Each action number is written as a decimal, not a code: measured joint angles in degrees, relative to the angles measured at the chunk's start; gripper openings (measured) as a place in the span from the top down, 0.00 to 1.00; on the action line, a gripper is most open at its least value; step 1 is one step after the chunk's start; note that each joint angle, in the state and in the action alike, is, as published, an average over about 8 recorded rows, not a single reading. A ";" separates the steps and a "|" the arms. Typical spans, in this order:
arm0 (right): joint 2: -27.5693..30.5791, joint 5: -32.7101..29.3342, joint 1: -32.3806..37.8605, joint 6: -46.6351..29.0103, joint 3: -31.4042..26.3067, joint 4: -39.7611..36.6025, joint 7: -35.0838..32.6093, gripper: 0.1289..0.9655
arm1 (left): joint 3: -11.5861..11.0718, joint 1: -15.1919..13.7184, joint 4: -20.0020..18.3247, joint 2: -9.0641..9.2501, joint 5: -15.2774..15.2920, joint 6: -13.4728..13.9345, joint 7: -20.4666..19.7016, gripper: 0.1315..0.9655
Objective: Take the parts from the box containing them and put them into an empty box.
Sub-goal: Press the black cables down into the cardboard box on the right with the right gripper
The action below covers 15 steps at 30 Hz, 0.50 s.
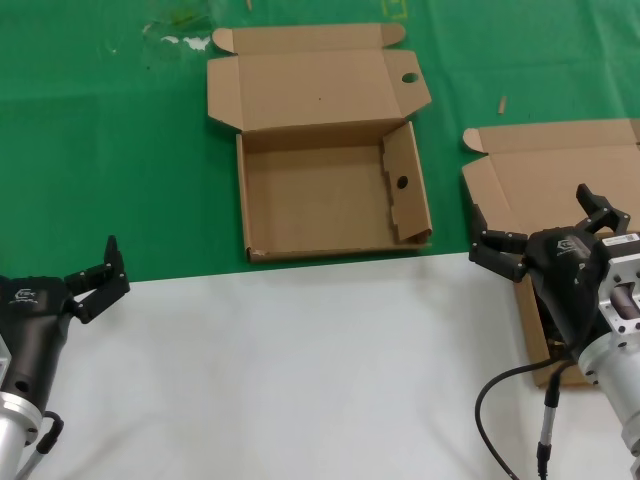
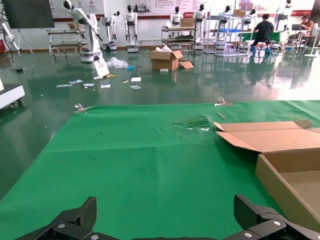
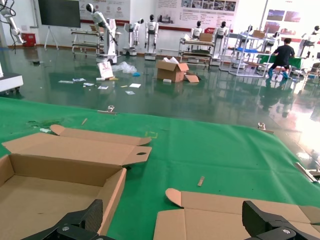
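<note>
- Two grippers show. The left gripper [image 1: 103,272] sits at the near left over the white sheet [image 1: 300,380], its jaws spread wide with nothing between them; in its wrist view the two fingertips [image 2: 85,212] stand far apart over bare green.
- Two boxes, both with lids folded back. The empty box [image 1: 330,190] lies well ahead and to the right of the left jaws, on the green cloth [image 1: 100,150], its near wall just at the edge of the white sheet. Its lid flap has a round hole, and so does the inner side flap. Nothing lies inside it.
- The full box [image 1: 560,160] is at the far right, with a plain lid panel and a small rounded ear tab.
- The right gripper [image 1: 550,232] hangs over the full box's tray, jaws released and splayed wide, grasping nothing.
- The parts: something dark shows in the tray under the right gripper, mostly hidden, so no count can be given.
- One small pale chip [image 1: 502,103] lies on the cloth between the two boxes; white flecks [image 1: 185,40] mark the cloth's far left.
- Surface: green cloth at the back, white sheet in front.
- Room: a glossy dark green floor [image 2: 150,85], scattered papers, an open carton [image 2: 167,59], white robots on stands [image 2: 131,22], shelving, and a person [image 3: 285,55] working at the far side.
</note>
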 joint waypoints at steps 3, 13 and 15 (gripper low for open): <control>0.00 0.00 0.00 0.00 0.00 0.00 0.00 0.00 | 0.00 0.00 0.00 0.00 0.00 0.00 0.00 0.00; 0.00 0.00 0.00 0.00 0.00 0.00 0.00 0.00 | 0.00 0.00 0.00 0.00 0.00 0.00 0.00 0.00; -0.03 -0.05 0.03 0.02 -0.01 -0.04 -0.05 0.00 | 0.00 0.00 0.00 0.00 0.00 0.00 0.00 0.00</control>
